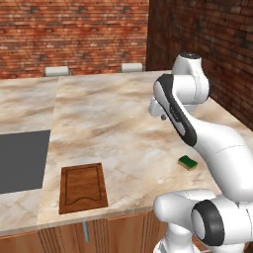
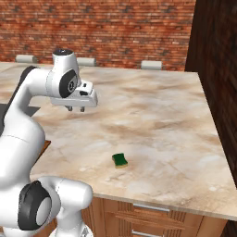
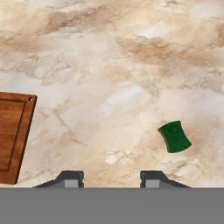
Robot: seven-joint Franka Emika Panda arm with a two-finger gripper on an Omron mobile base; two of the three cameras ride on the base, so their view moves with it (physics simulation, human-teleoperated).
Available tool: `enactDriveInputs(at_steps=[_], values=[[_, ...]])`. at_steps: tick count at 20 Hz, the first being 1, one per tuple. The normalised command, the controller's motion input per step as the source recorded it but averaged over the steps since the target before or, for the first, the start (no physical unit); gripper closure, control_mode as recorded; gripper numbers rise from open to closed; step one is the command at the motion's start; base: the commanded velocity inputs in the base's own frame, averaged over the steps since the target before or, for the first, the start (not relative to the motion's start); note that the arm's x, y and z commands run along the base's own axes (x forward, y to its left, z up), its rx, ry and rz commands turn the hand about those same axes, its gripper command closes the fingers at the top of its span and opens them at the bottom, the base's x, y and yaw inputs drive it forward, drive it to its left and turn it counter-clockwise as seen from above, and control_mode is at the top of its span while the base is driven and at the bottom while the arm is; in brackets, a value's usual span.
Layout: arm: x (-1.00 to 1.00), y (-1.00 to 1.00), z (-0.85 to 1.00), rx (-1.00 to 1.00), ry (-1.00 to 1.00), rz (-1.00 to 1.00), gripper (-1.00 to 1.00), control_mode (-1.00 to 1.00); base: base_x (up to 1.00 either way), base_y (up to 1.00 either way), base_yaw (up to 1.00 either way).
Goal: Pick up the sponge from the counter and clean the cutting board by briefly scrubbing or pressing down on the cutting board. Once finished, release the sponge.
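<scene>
The sponge (image 1: 188, 162) (image 2: 120, 160), a small block with a green top and a yellow underside, lies on the marbled counter (image 1: 108, 118) near its front right. The reddish-brown cutting board (image 1: 83, 188) lies flat at the counter's front edge, well to the left of the sponge. My gripper (image 2: 75, 109) (image 1: 162, 116) hangs above the middle of the counter, open, with nothing between its fingers. In the hand view the gripper (image 3: 110, 178) points down at bare counter, with the sponge (image 3: 175, 137) to the right and the cutting board (image 3: 11, 135) at the left edge.
A dark grey flat panel (image 1: 22, 160) is set into the counter left of the board. Brick walls (image 1: 74, 29) stand behind, and a darker brick wall (image 2: 217, 69) runs along the counter's right side. Three pale seat backs (image 1: 57, 71) (image 1: 132, 67) show past the far edge.
</scene>
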Motion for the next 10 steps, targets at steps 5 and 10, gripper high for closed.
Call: enactDriveInputs(at_steps=[5,10], values=[[-0.21,-0.02,-0.07,0.0,-0.03,-0.01,-1.0,-1.0,0.0,0.0,0.0],[-0.19,-0.61,-0.52,0.08,-0.02,-0.02,-1.0,-1.0,0.0,0.0,0.0]])
